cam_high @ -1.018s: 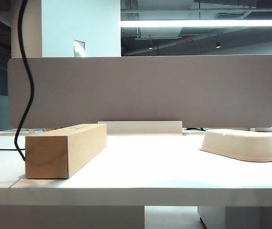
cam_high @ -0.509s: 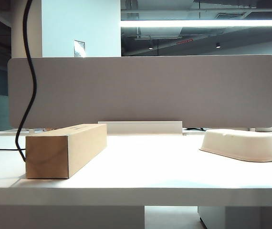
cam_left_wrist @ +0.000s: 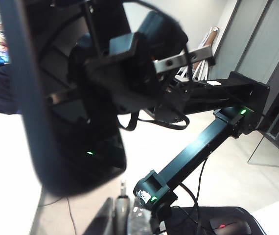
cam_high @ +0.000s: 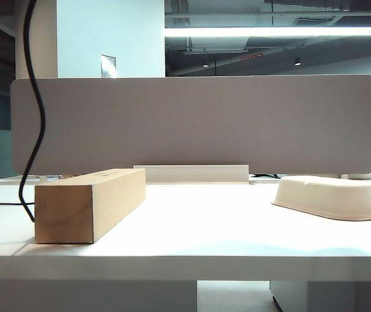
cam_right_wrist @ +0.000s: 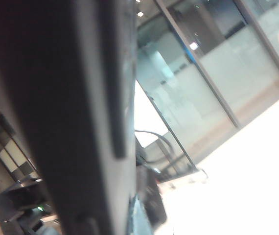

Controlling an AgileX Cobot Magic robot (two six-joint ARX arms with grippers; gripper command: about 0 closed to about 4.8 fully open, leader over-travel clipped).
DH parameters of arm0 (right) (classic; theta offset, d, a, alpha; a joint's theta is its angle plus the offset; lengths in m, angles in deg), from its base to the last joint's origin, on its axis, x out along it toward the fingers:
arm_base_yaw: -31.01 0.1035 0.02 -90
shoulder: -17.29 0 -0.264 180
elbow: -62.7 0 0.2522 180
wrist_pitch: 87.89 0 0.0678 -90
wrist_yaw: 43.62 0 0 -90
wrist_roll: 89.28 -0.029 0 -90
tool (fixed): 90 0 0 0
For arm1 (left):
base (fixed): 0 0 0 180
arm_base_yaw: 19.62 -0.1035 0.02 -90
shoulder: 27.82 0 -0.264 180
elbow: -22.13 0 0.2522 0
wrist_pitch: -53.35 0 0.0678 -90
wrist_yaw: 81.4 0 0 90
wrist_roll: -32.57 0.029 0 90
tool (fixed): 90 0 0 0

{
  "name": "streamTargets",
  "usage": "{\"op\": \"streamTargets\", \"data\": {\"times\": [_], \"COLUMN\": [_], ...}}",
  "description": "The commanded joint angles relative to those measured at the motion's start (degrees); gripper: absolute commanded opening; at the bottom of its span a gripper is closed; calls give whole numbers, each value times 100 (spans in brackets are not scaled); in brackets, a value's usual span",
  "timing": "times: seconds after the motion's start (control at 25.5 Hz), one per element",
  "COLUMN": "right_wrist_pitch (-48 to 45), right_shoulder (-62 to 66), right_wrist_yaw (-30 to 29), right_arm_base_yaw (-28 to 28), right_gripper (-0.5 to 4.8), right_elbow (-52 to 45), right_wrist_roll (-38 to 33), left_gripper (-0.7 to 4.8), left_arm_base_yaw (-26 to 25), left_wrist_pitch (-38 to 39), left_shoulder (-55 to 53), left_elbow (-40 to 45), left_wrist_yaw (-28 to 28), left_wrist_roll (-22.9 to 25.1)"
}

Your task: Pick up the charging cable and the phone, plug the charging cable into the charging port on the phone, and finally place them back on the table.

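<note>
Neither gripper shows in the exterior view; only the charging cable (cam_high: 39,130) hangs from above the picture's top edge down to the table (cam_high: 205,240) at the far left. In the left wrist view my left gripper (cam_left_wrist: 122,218) is shut on the cable's plug (cam_left_wrist: 122,201), whose metal tip points at the rounded bottom end of the phone (cam_left_wrist: 41,122), a short gap away. My right gripper (cam_right_wrist: 134,215) is shut on the phone (cam_right_wrist: 56,122), which fills that view edge-on. The charging port cannot be made out.
A long cardboard box (cam_high: 88,201) lies on the left of the table. A pale oval tray (cam_high: 329,198) sits at the right. The grey divider panel (cam_high: 192,123) stands along the back. The right arm's black links (cam_left_wrist: 203,142) cross behind the phone.
The hanging cable swayed slightly to the right and back again. Nothing on the table has moved.
</note>
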Motion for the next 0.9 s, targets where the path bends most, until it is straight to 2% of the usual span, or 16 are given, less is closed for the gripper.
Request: {"op": "streamTargets", "data": {"times": [0.04, 0.35, 0.7, 0.9], "right_wrist_pitch": [-505, -501, -503, -522], "right_shoulder": [-17, 44, 205, 203], "right_wrist_yaw": [42, -17, -90, -116], "right_arm_base_yaw": [0, 0, 0, 0], "right_gripper": [-5, -4, -5, -4], "right_elbow": [50, 48, 48, 48], "right_wrist_roll": [-122, -109, -107, -105], "left_gripper": [-6, -6, -6, -6], "left_arm_base_yaw": [-7, -48, -50, -409], "left_wrist_pitch": [107, -258, -310, -317], "left_shoulder": [-109, -138, -138, -138], "left_elbow": [-13, -15, -15, -17], "left_wrist_yaw": [46, 59, 0, 11], "left_wrist_roll": [48, -144, -151, -256]}}
